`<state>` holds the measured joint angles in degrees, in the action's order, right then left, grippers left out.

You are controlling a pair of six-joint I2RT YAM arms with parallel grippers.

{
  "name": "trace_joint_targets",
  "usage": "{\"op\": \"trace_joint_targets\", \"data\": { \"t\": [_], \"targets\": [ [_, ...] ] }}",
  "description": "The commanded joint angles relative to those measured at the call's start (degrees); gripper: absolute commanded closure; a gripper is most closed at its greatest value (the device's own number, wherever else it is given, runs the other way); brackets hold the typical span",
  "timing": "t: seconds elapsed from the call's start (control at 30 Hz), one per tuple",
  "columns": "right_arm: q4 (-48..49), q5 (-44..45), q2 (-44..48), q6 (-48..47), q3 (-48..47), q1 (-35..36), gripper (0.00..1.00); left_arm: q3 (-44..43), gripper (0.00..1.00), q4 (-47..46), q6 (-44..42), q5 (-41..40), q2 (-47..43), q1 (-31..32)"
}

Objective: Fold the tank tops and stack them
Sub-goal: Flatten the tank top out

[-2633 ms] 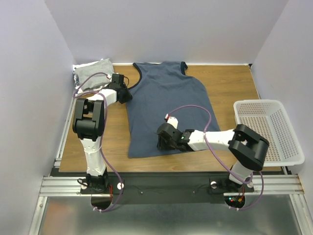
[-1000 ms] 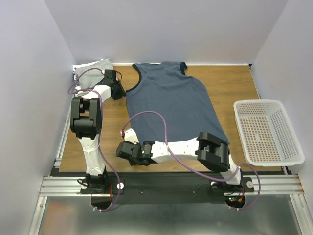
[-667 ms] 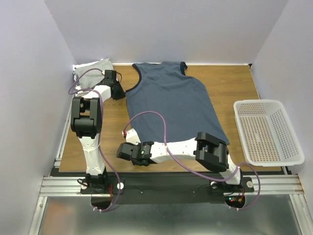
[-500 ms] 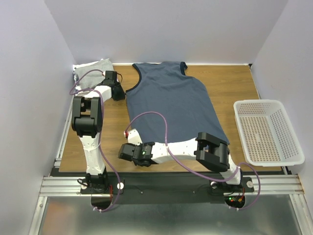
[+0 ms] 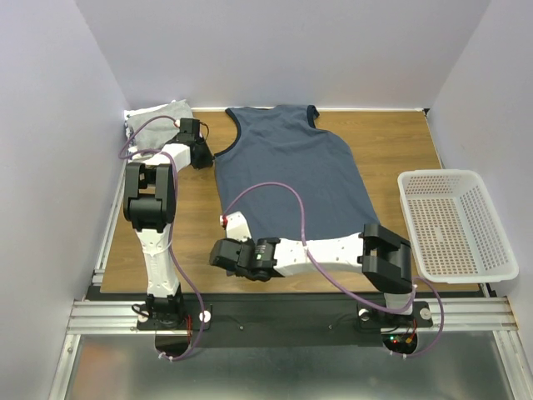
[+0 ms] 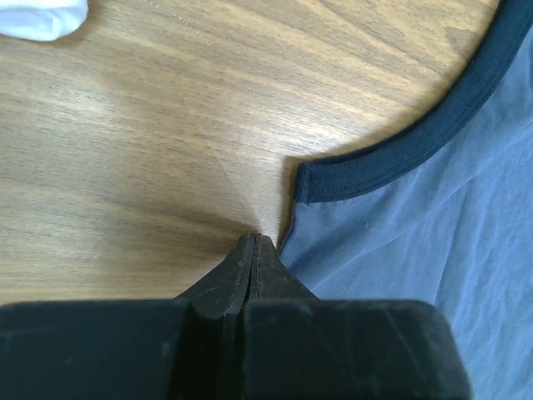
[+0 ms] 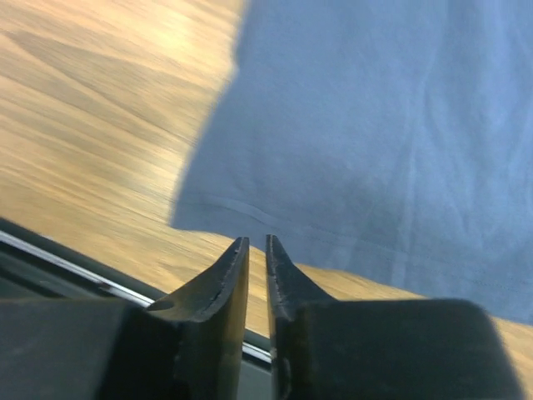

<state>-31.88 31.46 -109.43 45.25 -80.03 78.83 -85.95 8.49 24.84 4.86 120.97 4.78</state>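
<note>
At the left fingers (image 6: 225, 287): pressed flat together, no gap showing. The tips are down at the table (image 6: 125, 150), right on the side edge of the slate-blue tank top (image 6: 400, 258), just below the end of its dark armhole trim (image 6: 391, 162). Whether any cloth is caught between them cannot be told.
Left gripper (image 5: 202, 157): far-left part of the table, at the blue top's left armhole; the arm extends straight out from its base.
At the right fingers (image 7: 218, 287): drawn almost together with a thin slit between them and nothing in it. The tips are over bare wood by the table's near edge, just short of the hem's left corner. Contact with the wood cannot be told.
Right gripper (image 5: 218, 253): near-left of the blue top; the forearm lies low across the near edge, over the hem.
Slate-blue tank top: spread flat at the middle of the table, neck toward the far wall, hem toward the arm bases.
Light grey tank top (image 5: 158, 117): folded flat in the far-left corner, just beyond the left gripper, apart from the blue one.
White mesh basket (image 5: 441, 173): at the right edge of the table, beside the blue top, not touching it.
</note>
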Motion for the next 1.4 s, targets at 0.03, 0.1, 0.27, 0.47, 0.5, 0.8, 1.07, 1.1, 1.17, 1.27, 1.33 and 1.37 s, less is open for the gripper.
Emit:
{"op": "trace_joint_targets", "data": {
  "t": [0.03, 0.1, 0.27, 0.47, 0.5, 0.8, 1.07, 1.1, 1.17, 1.27, 1.33, 1.37],
  "targets": [
    [1.4, 1.2, -3.2, -3.0, -7.9, 1.5, 0.77, -2.7, 1.00, 0.0, -1.3, -1.1, -0.6, -0.3],
    [1.4, 0.6, -6.4, -3.2, -9.4, 1.6, 0.75, -3.1, 1.00, 0.0, -1.5, -1.1, -0.6, -0.3],
    [1.4, -0.3, -9.8, -3.2, -12.2, 2.0, 0.67, -3.2, 1.00, -0.1, -1.7, -0.8, -0.7, -0.3],
    [1.3, -0.5, -11.3, -3.3, -12.3, 2.2, 0.63, -3.3, 1.00, -0.2, -1.7, -0.6, -0.5, -0.4],
    [1.3, -0.5, -11.3, -3.1, -11.8, 2.2, 0.63, -3.3, 1.00, -0.3, -1.7, -0.6, -0.5, -0.4],
    [1.3, 0.6, -6.7, -0.1, -7.0, 2.2, 0.93, -4.1, 1.00, -0.4, -1.6, -0.4, -0.3, -0.6],
    [1.4, 1.1, 1.6, 1.9, -2.5, 2.2, 1.00, -4.5, 1.00, -0.3, -1.6, -0.5, -0.6, -1.2],
    [1.5, 1.1, 2.5, 1.8, -2.2, 2.2, 1.00, -4.6, 1.00, -0.2, -1.6, -0.5, -0.6, -1.2],
    [1.6, 0.9, 4.7, 1.8, -2.0, 2.2, 1.00, -4.9, 1.00, -0.2, -1.6, -0.3, -0.6, -1.3],
    [2.0, -1.3, 6.0, 1.5, -1.9, 2.2, 1.00, -5.5, 1.00, -0.1, -1.6, -0.2, -0.4, -1.5],
    [3.1, -2.6, 6.3, 1.5, -1.4, 2.2, 1.00, -5.6, 1.00, -0.1, -1.6, -0.1, -0.4, -1.6],
    [3.5, -3.8, 6.6, 1.4, -1.4, 2.2, 1.00, -5.8, 1.00, 0.0, -1.6, 0.1, -0.5, -1.7]
  ]
}}
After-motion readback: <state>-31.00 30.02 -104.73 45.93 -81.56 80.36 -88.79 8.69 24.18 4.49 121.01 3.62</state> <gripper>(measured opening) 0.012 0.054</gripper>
